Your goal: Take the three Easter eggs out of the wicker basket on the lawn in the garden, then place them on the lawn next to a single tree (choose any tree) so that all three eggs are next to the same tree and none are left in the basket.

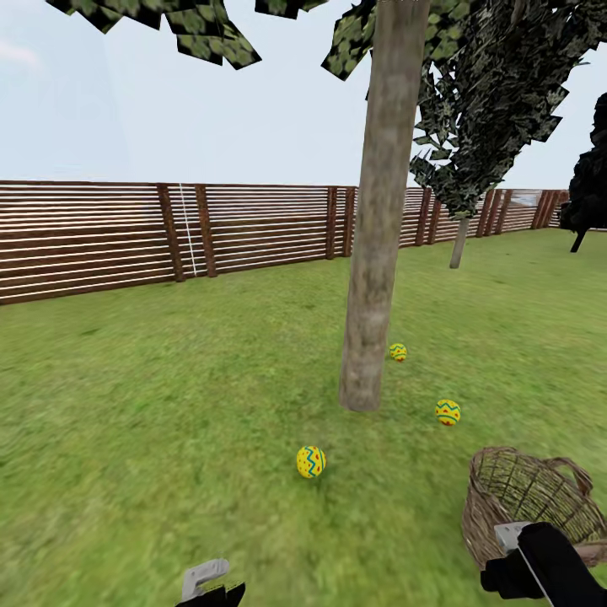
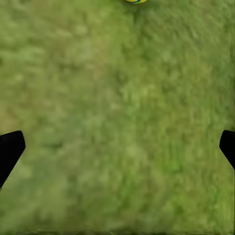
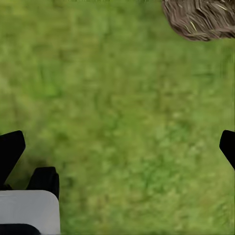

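Three yellow Easter eggs with blue zigzags lie on the lawn (image 1: 169,405) around one tree's thick grey-brown trunk (image 1: 371,320): one in front at its left (image 1: 311,462), one at its right (image 1: 448,411), one just behind it (image 1: 398,351). The wicker basket (image 1: 531,497) stands on the grass at the lower right, and no egg shows inside it. My left gripper (image 1: 209,583) is low over bare grass, open and holding nothing (image 2: 117,147); an egg's edge (image 2: 135,1) peeks in beyond it. My right gripper (image 1: 518,552) hangs beside the basket (image 3: 200,19), open (image 3: 117,147) and also holding nothing.
A brown slat fence (image 1: 101,236) closes the garden behind the tree. A second, thinner tree (image 1: 459,240) stands further back to the right, and a dark cypress (image 1: 590,185) at the far right. Open grass stretches to the left of the trunk.
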You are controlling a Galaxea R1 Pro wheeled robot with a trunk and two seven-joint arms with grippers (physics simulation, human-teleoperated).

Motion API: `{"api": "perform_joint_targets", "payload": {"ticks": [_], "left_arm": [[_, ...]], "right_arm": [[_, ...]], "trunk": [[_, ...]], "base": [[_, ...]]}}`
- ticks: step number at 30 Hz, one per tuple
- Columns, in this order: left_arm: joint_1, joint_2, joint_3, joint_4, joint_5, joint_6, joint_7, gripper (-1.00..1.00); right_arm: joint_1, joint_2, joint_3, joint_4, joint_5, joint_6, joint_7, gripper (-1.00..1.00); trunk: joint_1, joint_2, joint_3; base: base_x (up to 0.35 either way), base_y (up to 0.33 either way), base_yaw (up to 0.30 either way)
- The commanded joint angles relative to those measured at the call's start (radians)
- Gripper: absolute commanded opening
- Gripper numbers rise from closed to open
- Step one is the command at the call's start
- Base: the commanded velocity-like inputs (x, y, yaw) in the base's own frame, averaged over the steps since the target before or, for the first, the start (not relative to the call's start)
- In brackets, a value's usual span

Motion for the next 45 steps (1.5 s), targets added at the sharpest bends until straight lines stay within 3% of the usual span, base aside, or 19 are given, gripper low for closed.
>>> {"api": "perform_joint_targets", "payload": {"ticks": [1,5,15,45], "left_arm": [[0.000,-0.001,0.005,0.010,0.008,0.010,-0.005,1.00],[0.000,0.000,0.006,0.042,0.009,0.009,-0.004,1.00],[0.000,0.002,0.006,0.111,0.008,0.003,-0.002,1.00],[0.000,0.011,0.009,0.190,0.009,-0.006,-0.002,1.00]], "right_arm": [[-0.001,0.010,-0.002,-0.001,0.012,0.002,0.009,1.00],[-0.001,0.029,-0.002,0.000,0.015,0.002,0.008,1.00],[-0.001,0.037,-0.001,0.002,0.015,0.000,0.008,1.00],[-0.001,0.034,-0.002,0.002,0.014,0.000,0.008,1.00]], "trunk": [[-0.004,0.007,0.002],[-0.019,0.035,0.015],[-0.058,0.105,0.046],[-0.173,0.315,0.140]], "base": [[0.000,0.000,0.000],[0.000,0.000,0.000],[-0.129,0.000,0.000],[-0.036,0.000,0.000]]}}
